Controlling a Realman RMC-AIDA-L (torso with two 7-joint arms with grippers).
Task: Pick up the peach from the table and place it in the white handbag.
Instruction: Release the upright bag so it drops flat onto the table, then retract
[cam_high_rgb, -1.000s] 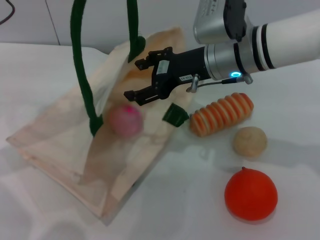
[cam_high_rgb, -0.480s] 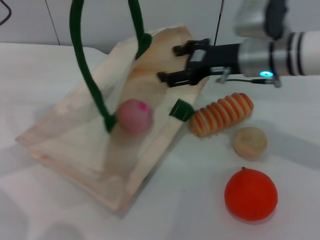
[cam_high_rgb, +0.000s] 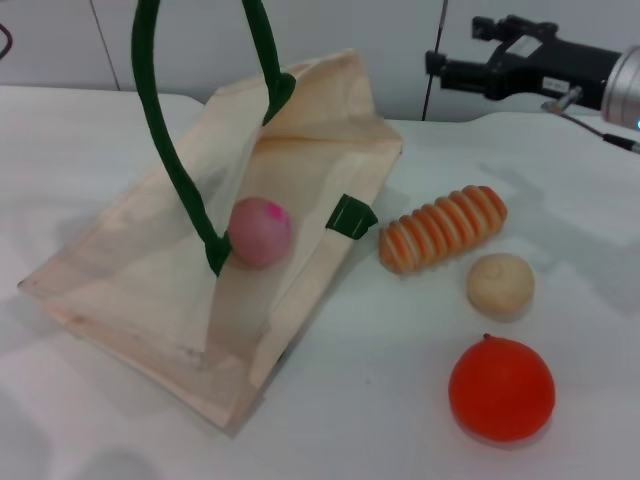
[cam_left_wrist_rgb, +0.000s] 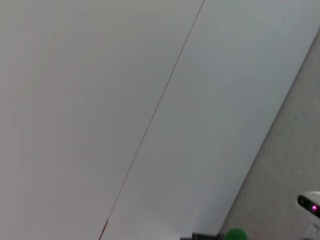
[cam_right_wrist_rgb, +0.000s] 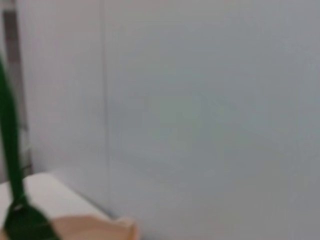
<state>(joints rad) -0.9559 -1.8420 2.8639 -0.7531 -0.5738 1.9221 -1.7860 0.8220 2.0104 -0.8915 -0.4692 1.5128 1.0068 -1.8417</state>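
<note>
The peach (cam_high_rgb: 260, 231) is pale pink with a magenta tip and lies inside the open mouth of the white handbag (cam_high_rgb: 130, 280). The bag lies slanted on the table. Its dark green handle (cam_high_rgb: 160, 130) rises in a loop past the top of the head view, and what holds it is out of view. My right gripper (cam_high_rgb: 458, 45) is open and empty, high at the far right, well away from the bag. The right wrist view shows the handle (cam_right_wrist_rgb: 10, 165) and the bag's top edge (cam_right_wrist_rgb: 90, 227). My left gripper is not in view.
A striped orange bread roll (cam_high_rgb: 443, 228), a beige bun (cam_high_rgb: 500, 283) and an orange-red ball (cam_high_rgb: 501, 389) lie on the white table (cam_high_rgb: 400, 400) to the right of the bag. A green tab (cam_high_rgb: 350, 218) sits on the bag's edge.
My right gripper has drawn back up and to the right, away from the bag's mouth. The peach stays inside the bag, and the bag has settled a little.
</note>
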